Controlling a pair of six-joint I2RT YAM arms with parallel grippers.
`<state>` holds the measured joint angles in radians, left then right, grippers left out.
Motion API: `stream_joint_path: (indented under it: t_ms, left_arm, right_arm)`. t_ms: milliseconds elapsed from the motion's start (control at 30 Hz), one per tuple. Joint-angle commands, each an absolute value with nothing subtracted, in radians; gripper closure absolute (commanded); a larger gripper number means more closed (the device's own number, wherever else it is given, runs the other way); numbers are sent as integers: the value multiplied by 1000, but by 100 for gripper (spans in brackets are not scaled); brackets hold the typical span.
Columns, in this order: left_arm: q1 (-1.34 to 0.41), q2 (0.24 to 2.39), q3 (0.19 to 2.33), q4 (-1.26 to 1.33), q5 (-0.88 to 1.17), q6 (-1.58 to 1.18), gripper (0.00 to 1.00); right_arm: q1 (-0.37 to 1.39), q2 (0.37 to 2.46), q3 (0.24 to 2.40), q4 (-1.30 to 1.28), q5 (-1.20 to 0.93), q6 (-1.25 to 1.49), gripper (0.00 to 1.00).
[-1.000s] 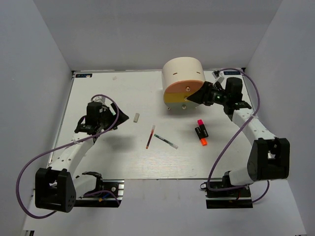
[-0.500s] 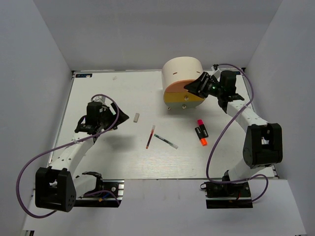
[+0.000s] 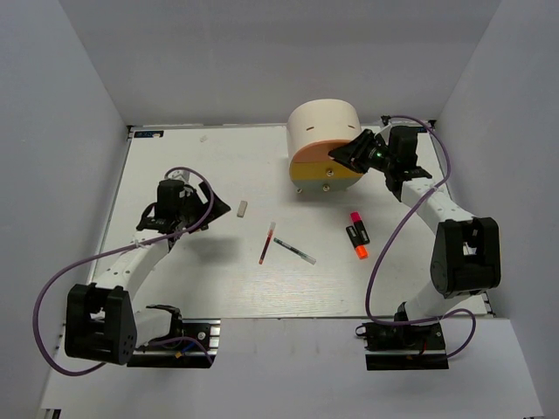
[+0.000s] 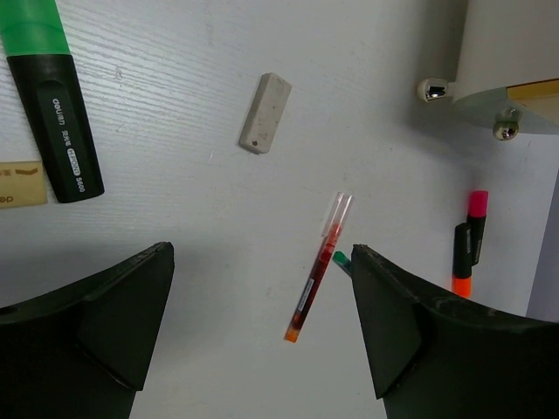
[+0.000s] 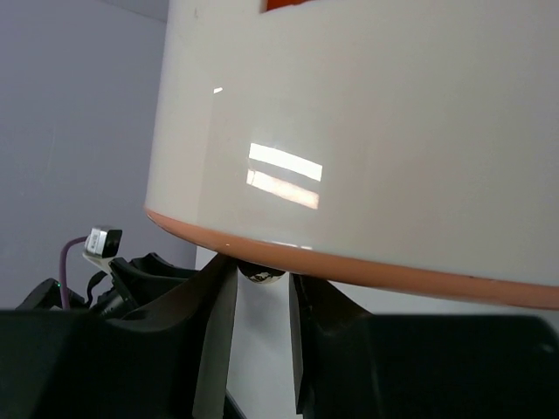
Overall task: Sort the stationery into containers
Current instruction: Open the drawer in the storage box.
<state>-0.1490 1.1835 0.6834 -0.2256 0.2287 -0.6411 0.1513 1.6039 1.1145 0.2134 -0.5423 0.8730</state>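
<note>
– At the far right of the worktop (image 3: pixel 201 166), what is seen by the cream organiser (image 3: pixel 325 127)?

– The right gripper (image 3: pixel 342 158) is placed against the orange drawer (image 3: pixel 311 161), which sits above the yellow drawer (image 3: pixel 321 181). From the right wrist camera, the small round knob (image 5: pixel 262 274) is seen between the two fingers (image 5: pixel 217 332), just under the orange edge. The jaws are set narrow around it (very little gap is left on each side). Whether the knob is really pressed cannot be told.

– And how is the left gripper (image 4: pixel 262 253) held?

– It is spread wide and nothing is held in it. It hangs over the left half of the worktop.

– Where is the stationery found?

– All of it is laid on the worktop, outside the drawers. The white eraser (image 4: pixel 265 113) is found closest to the left gripper. The red pen (image 4: pixel 319 266) is laid near the middle, and one end of the clear pen (image 3: pixel 294 251) is seen just beside it. The pink-capped highlighter (image 4: pixel 476 229) and the orange-capped highlighter (image 4: pixel 460 257) are laid side by side, in front of the organiser. A green-capped highlighter (image 4: pixel 52 113) is seen only from the left wrist camera, at the upper left edge of that view.
</note>
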Motion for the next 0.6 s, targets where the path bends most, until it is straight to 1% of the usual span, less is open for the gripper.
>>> stream_joint_path:
  t_ms: [0, 367, 567]
  left_arm:
    - [-159, 1193, 706, -181, 259, -647, 8]
    - [-160, 1338, 776, -137, 301, -638, 9]
    - [-160, 1446, 837, -115, 347, -617, 12]
  right_arm:
    - [150, 1589, 1103, 284, -529, 877, 81]
    - [152, 1473, 948, 212, -584, 839, 84]
    - [152, 1434, 934, 210, -589, 836, 84]
